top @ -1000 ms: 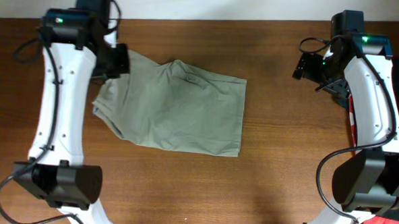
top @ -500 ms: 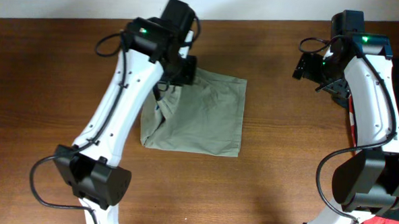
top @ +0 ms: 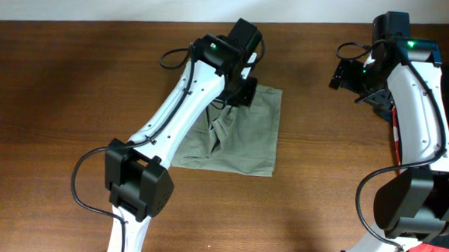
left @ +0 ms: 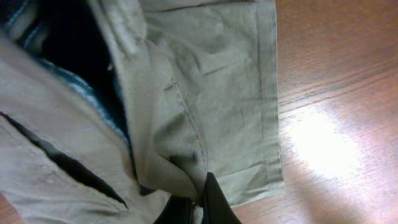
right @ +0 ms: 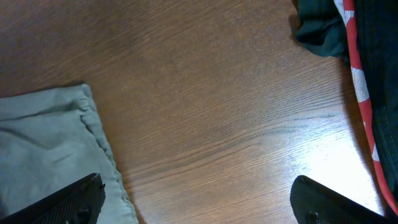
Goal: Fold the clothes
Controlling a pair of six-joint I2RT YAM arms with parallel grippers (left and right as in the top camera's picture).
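dark garment (right: pixel 318 31), red cloth (right: pixel 356 68) beside right arm (top: pixel 416 111); left arm (top: pixel 187 113) crosses shorts (top: pixel 248 138) | shorts near-square, long axis unclear | left claw (left: pixel 199 202) pinches shorts; right claw (right: pixel 199 200) apart

Overhead, the left arm (top: pixel 187 109) lies right across the shorts (top: pixel 246 142) and covers their upper left part. In the left wrist view, the left gripper (left: pixel 196 210) shows only dark tips at the bottom edge with cloth bunched over them, and the shorts spill off the top, left and bottom. In the right wrist view, the right gripper (right: pixel 196 208) has its fingers (right: pixel 71 199) clipped at the bottom corners. A dark garment (right: pixel 320 28) and a red-and-white cloth (right: pixel 359 81) run off the right edge.
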